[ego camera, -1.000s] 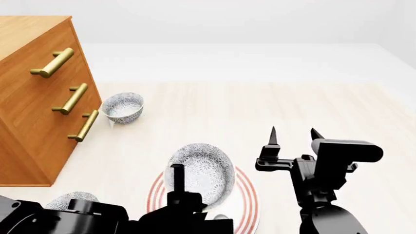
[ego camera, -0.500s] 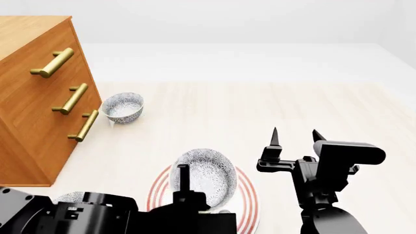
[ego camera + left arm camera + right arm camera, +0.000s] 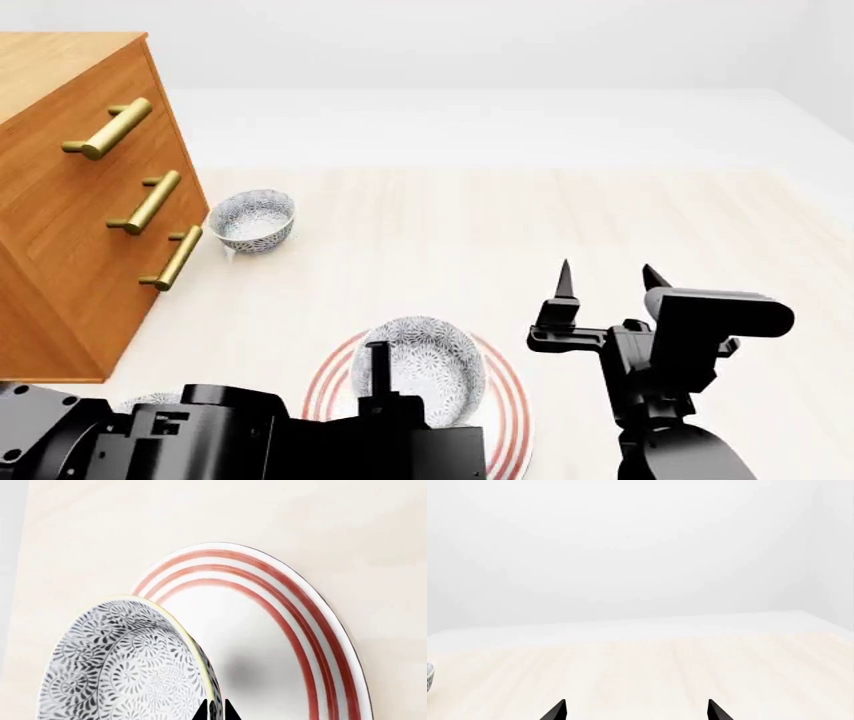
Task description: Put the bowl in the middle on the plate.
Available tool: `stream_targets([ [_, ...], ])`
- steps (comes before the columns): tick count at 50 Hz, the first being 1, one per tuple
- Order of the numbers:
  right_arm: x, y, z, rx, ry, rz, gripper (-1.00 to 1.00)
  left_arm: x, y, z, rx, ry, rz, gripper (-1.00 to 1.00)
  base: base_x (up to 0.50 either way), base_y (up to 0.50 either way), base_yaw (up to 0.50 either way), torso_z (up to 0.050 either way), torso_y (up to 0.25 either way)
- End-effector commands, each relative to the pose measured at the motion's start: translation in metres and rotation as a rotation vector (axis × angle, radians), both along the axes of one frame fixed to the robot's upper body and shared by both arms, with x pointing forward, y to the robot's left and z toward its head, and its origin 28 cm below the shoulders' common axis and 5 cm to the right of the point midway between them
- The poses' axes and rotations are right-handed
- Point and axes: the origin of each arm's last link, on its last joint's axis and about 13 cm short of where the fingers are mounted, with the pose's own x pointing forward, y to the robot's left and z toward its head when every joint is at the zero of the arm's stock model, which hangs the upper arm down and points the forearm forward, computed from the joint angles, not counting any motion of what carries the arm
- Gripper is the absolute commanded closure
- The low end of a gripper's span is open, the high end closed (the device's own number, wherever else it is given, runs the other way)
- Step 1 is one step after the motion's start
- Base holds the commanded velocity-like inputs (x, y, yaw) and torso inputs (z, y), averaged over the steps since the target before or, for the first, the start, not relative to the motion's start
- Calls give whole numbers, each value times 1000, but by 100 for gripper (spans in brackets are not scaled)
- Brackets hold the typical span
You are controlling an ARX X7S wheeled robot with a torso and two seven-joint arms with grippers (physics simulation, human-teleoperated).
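Observation:
The patterned bowl (image 3: 424,362) hangs tilted over the red-ringed plate (image 3: 505,420) at the near edge of the head view. My left gripper (image 3: 215,713) is shut on the bowl's rim, one finger inside and one outside. In the left wrist view the bowl (image 3: 123,665) covers one side of the plate (image 3: 280,645) and casts a soft shadow on it; whether it touches the plate I cannot tell. To the right of the plate my right gripper (image 3: 607,287) stands open above the floor, its fingers pointing up and holding nothing. The right wrist view shows the right gripper (image 3: 637,711) over bare floor.
A wooden dresser (image 3: 67,200) with brass handles (image 3: 144,203) stands at the left. A second patterned bowl (image 3: 251,220) sits beside its lowest handle. A sliver of a third bowl (image 3: 138,402) shows behind my left arm. The pale wood floor (image 3: 534,220) stretches beyond.
The bowl has come down and nearer with my left arm, sinking lower over the plate. The right gripper has stayed nearly still.

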Motion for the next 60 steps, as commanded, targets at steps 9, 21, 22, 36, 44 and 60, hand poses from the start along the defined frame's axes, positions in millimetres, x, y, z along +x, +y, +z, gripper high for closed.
stream_targets([
  [9, -1, 0, -1, 3, 2, -2, -100, 7, -2, -3, -13, 17, 14, 100, 0, 0, 0, 0, 0],
  [21, -1, 0, -1, 1, 3, -3, -100, 13, -1, -7, -20, 42, 33, 100, 0, 0, 0, 0, 0],
  [22, -1, 0, -1, 0, 2, -3, -100, 13, -1, -7, -21, 43, 34, 100, 0, 0, 0, 0, 0],
  [36, 0, 0, 0, 0, 0, -2, -100, 15, -1, -9, -21, 55, 46, 100, 0, 0, 0, 0, 1],
  [44, -1, 0, 0, -1, 1, -2, -100, 16, -1, -9, -3, 78, 50, -100, 0, 0, 0, 2, 0],
  [60, 0, 0, -1, 2, 2, -1, -100, 15, 0, -7, 4, 81, 43, -100, 0, 0, 0, 0, 0],
])
